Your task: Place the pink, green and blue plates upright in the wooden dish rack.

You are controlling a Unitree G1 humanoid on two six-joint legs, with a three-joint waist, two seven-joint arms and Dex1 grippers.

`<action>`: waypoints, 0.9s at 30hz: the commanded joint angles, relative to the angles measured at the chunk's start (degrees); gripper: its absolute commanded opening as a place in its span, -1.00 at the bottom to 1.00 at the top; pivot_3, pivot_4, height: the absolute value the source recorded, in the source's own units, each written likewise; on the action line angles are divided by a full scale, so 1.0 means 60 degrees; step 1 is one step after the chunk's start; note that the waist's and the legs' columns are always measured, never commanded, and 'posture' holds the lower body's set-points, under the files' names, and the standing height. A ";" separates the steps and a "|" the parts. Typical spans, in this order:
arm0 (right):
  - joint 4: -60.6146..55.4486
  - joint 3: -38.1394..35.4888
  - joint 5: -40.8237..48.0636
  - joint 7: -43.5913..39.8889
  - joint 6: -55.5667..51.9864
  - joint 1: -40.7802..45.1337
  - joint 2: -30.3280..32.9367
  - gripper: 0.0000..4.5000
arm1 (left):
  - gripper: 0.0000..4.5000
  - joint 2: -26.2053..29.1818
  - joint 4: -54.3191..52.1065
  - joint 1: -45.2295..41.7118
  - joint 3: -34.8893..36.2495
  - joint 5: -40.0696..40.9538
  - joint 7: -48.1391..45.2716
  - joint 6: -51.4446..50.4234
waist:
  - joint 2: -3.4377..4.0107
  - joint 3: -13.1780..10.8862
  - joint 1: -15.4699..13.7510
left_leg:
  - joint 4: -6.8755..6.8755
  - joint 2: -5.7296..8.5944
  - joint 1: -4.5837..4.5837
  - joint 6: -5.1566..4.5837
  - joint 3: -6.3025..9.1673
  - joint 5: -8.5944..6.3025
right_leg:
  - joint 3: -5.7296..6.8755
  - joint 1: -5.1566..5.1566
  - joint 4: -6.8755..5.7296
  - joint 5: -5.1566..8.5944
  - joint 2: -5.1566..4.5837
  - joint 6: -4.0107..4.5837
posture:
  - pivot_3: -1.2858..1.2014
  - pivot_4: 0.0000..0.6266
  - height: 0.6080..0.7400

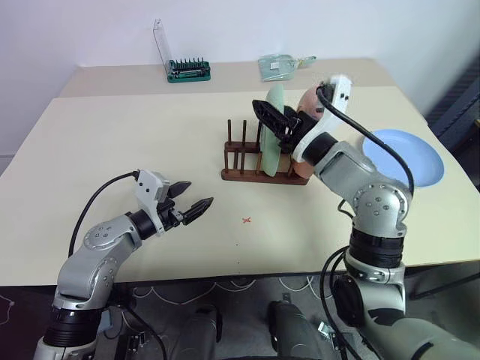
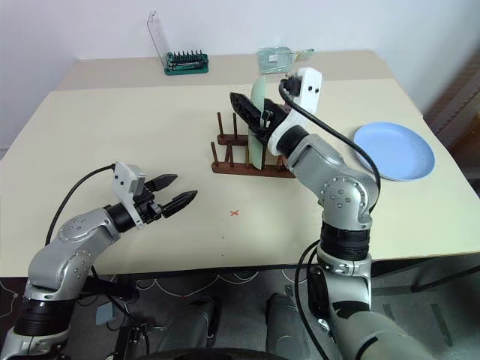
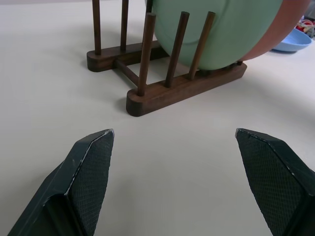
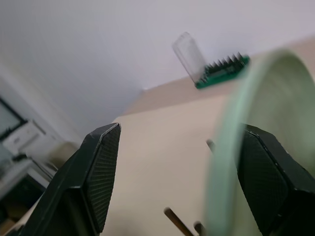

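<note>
Green plate (image 2: 257, 120) upright in wooden dish rack (image 1: 259, 174), pink plate (image 1: 306, 105) behind. Right claw (image 2: 253, 121) wide, straddling green rim; snag risks toppling. Left claw (image 1: 191, 201) wide, empty. Blue plate (image 2: 394, 150) flat on surface (image 2: 112, 135).

I see a mint green plate (image 1: 275, 127) and a pale pink plate (image 1: 306, 112) in the dark brown wooden rack (image 1: 259, 174). At about three o'clock from the rack lies a light blue plate (image 1: 405, 156). The surface (image 1: 112, 150) is pale cream, with a small red cross mark (image 1: 246, 220) at six o'clock from the rack. My fingers (image 3: 91, 162) are black with a fine cross-hatched pad texture. At eleven o'clock from the rack sits a green bit holder (image 1: 188, 71) with a clear lid.
</note>
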State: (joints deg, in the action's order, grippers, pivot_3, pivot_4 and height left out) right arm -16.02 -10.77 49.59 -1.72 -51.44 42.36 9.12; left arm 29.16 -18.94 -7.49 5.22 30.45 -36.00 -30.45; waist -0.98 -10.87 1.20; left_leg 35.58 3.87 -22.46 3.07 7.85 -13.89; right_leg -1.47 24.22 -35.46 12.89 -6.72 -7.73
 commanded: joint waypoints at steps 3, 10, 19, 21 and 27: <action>-0.0984 0.0305 -0.0310 -0.0943 0.0340 0.0928 0.1092 0.55 | 0.81 -0.0028 -0.0198 -0.0080 0.0003 -0.0040 -0.0057 0.0181 | 0.0001 -0.0001 -0.0004 | 0.0000 0.0000 -0.0001 0.0000 0.0000 0.0000 | 0.0000 0.0000 0.0000 0.0000 0.0000 0.0000 | 0.03 -0.52 1.00; -0.1055 -0.0077 0.0020 -0.1381 0.0218 0.1179 0.1893 0.55 | 0.81 -0.0063 -0.0082 -0.0081 -0.0062 -0.0092 -0.0129 0.0258 | -0.0002 0.0001 -0.0014 | 0.0001 -0.0002 -0.0004 -0.0001 0.0000 -0.0001 | 0.0001 -0.0006 0.0013 0.0000 0.0000 0.0000 | 0.03 -0.52 1.00; -0.1305 0.0025 -0.0800 -0.2163 0.0908 0.0958 0.2736 0.55 | 0.81 -0.0180 0.0074 -0.0252 -0.0147 -0.0206 -0.0203 0.0341 | 0.0000 0.0000 -0.0040 | 0.0001 -0.0002 -0.0007 -0.0001 -0.0002 0.0000 | 0.0001 -0.0007 0.0021 0.0000 -0.0001 0.0000 | 0.03 -0.52 1.00; -0.1255 -0.0301 -0.1060 -0.2983 0.1347 0.0937 0.3642 0.55 | 0.81 -0.0191 0.0075 -0.0256 -0.0160 -0.0213 -0.0218 0.0334 | 0.0002 -0.0002 -0.0065 | 0.0002 -0.0002 -0.0008 -0.0001 -0.0004 -0.0001 | 0.0002 -0.0009 0.0025 0.0000 -0.0001 0.0000 | 0.03 -0.52 1.00; -0.0645 -0.1522 -0.1848 -0.5771 0.2154 -0.0912 0.7030 0.55 | 0.81 0.0040 -0.0010 -0.0084 -0.0271 -0.0273 -0.0568 0.0423 | -0.0003 -0.0001 -0.0107 | 0.0017 0.0001 -0.0016 -0.0033 -0.0006 -0.0019 | 0.0011 -0.0047 0.0071 0.0004 -0.0004 -0.0007 | 0.03 -0.52 1.00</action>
State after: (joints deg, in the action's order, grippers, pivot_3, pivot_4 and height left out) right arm -20.13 -17.69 40.26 -32.45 -40.34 38.28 49.43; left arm 28.84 -17.54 -8.08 3.35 28.93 -38.43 -29.21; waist -0.99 -10.88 0.56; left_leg 35.69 3.88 -22.54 2.83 7.79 -14.02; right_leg -1.40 23.91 -35.04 12.92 -6.75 -7.78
